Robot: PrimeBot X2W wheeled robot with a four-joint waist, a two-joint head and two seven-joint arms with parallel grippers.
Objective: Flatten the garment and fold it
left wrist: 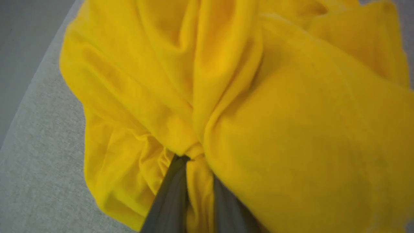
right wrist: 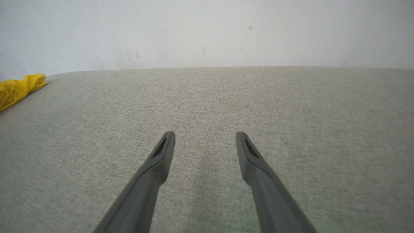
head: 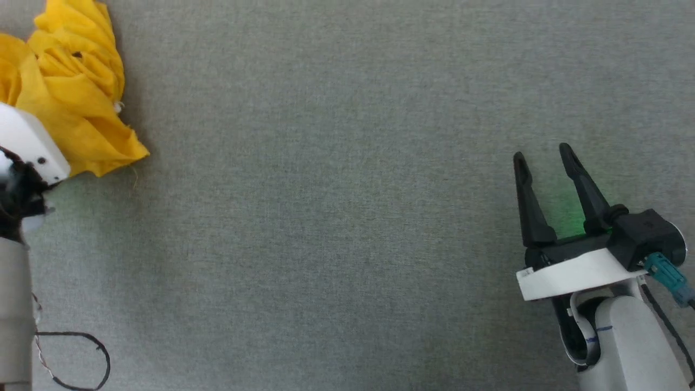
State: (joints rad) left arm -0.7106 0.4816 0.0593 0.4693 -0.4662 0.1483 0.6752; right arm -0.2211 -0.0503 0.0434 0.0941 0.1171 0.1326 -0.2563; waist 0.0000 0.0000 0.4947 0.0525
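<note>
1. Work surface (head: 347, 228): grey woven cloth. It lies under both claws and runs ahead of the right claw's fingertips to a far edge.

2. Wall (right wrist: 207, 32): pale and lightly scuffed. It stands beyond that far edge, straight ahead of the right claw.

3. Garment (head: 70, 92): bright yellow, bunched in deep folds, no print visible. It is gathered around and ahead of the left claw. In the left wrist view the cloth (left wrist: 291, 129) drapes over the fingers and covers most of the surface past them. From the right claw it lies well apart, far off to that claw's left, with a crumpled edge (right wrist: 17, 89) near the back of the surface.

4. Right claw (head: 543, 153): two long dark fingers spread apart, nothing between them. It sits low over bare surface, fingertips pointing towards the wall.

5. Left claw (left wrist: 195, 168): the two dark fingers (left wrist: 168, 197) are drawn close together and pinch a twisted fold of the garment between them. The tip of one finger is buried in the cloth. In the head view its white wrist housing (head: 30, 141) touches the near side of the heap.

6. Cable loop (head: 81, 358): thin and black, lying on the surface behind the left claw, beside the forearm.

7. Green glow (head: 567, 214): a faint patch on the surface between the right claw's fingers, near their base.
</note>
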